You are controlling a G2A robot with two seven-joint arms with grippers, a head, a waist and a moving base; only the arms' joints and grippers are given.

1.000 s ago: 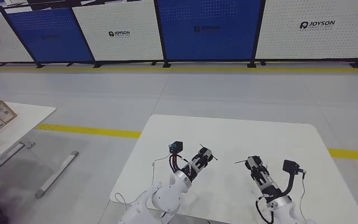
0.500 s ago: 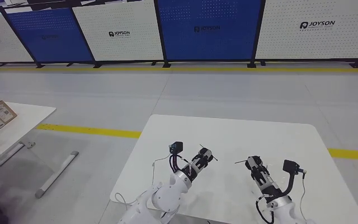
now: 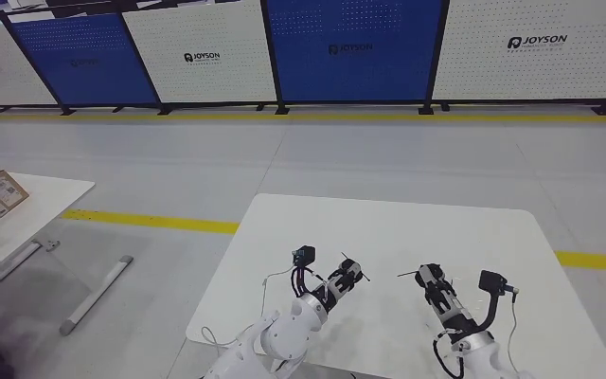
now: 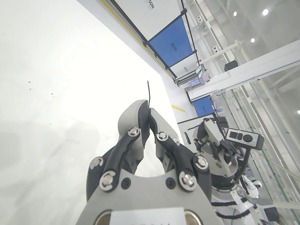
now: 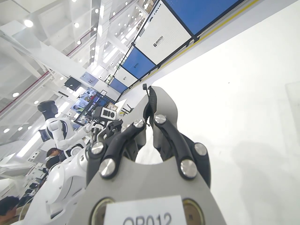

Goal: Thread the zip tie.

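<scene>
On the white table (image 3: 398, 223) both arms rest near the front edge. My left gripper (image 3: 352, 269) (image 4: 148, 108) is shut on the zip tie, and its thin black tail (image 4: 148, 92) pokes out past the fingertips. To its right, a short gap away, my right gripper (image 3: 428, 274) (image 5: 150, 91) is shut on a zip tie's head end (image 5: 144, 86), a small black block on a short strip pointing toward the left gripper. The left wrist view also catches the right gripper (image 4: 206, 124) farther off. Whether both ends belong to one tie is hidden.
The table's left edge (image 3: 220, 275) lies close to the left arm, and bare tabletop stretches beyond both grippers. A second white table (image 3: 38, 204) stands off to the left across the floor. Blue and white panels (image 3: 355, 47) line the back.
My left arm has shifted slightly right and toward the table's front edge, still holding the tie. The right arm has kept still.
</scene>
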